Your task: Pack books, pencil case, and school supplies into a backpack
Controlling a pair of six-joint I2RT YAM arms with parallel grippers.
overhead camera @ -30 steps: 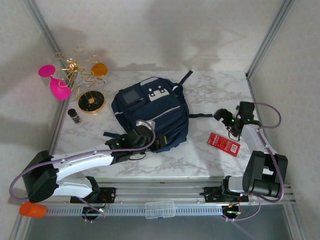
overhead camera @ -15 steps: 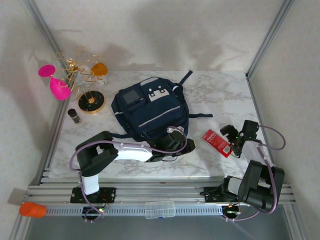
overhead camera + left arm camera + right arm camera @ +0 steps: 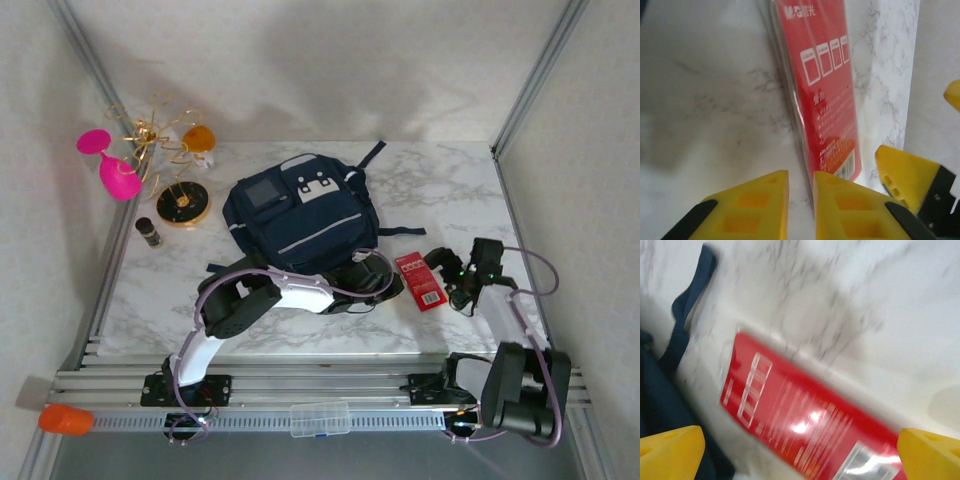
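**Asker:** Where is the red packet [image 3: 420, 281]?

**Arm:** It lies flat on the marble table [image 3: 180, 290], just off the right side of the backpack [image 3: 300, 215], near its lower corner. The printed face is up. It sits at a slant. One short end points toward the backpack's loose strap [image 3: 402, 232], which trails over the marble on that same side.

**Asker:** And your left claw?

**Arm:** My left claw [image 3: 800, 177] is low over the marble, between the backpack's lower right corner and the packet. That arm reaches across in front of the backpack. The yellow fingers [image 3: 755, 205] are almost together, with only a thin slit between them. That slit lines up with the packet's near corner, along its clear plastic edge. I cannot tell whether the edge is actually pinched or only close by.

**Asker:** The right one?

**Arm:** My right claw [image 3: 797, 440] is on the side of the packet away from the backpack. Its jaws are spread wide and hold nothing. The packet's red face lies between and beyond the two yellow tips. From my left wrist I can see one of those tips just beside the packet's corner. The view from the right wrist is blurred, so I cannot read the print there.
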